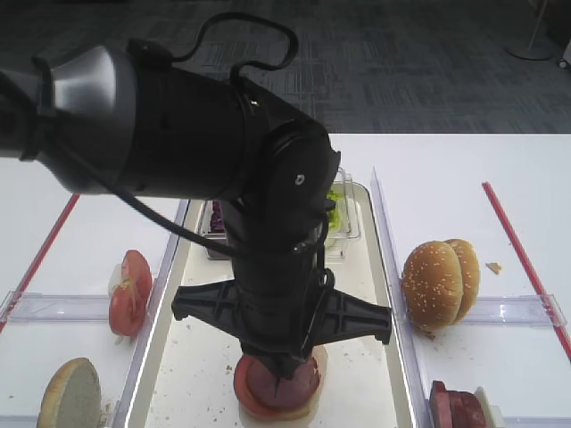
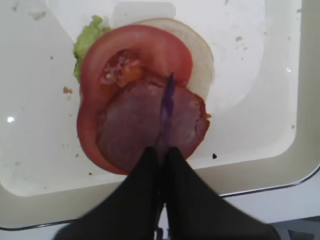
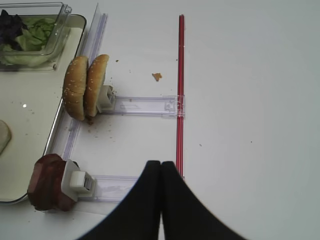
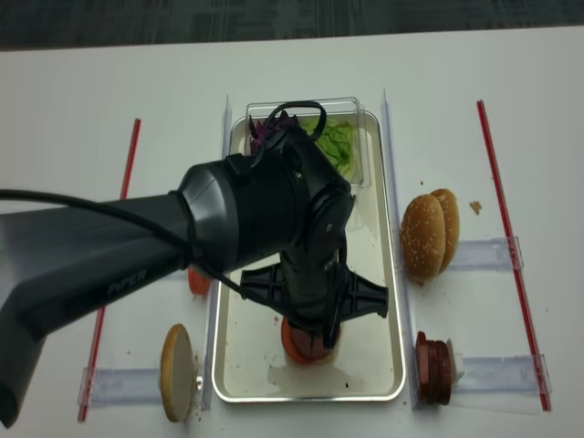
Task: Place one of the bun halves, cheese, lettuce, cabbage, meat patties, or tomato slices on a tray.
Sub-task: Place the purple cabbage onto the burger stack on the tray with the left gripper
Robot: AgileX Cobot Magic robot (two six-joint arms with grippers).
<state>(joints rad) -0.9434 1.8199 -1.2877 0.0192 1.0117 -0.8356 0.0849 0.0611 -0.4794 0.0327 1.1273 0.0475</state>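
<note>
Item: cabbage, one thin purple strip. I see it pinched at its near end in my left gripper, whose jaws are fully closed on it. The strip runs straight out from the fingertips, long axis in line with the gripper, its free end lying over the meat patty.

Location: directly above the stack on the tray. Stack, bottom up: pale bun half, a bit of lettuce at the edge, tomato slice, meat patty.

Key relation: the strip hangs right over the patty's middle, so I judge the coming move to be a release more or less in place, not a reach. The left arm is the one on station.

Right gripper: part open, holding nothing, parked over the counter well apart from the tray, near the upright bun halves and spare meat patties.

Also present: clear tub of greens at the tray's far end.
</note>
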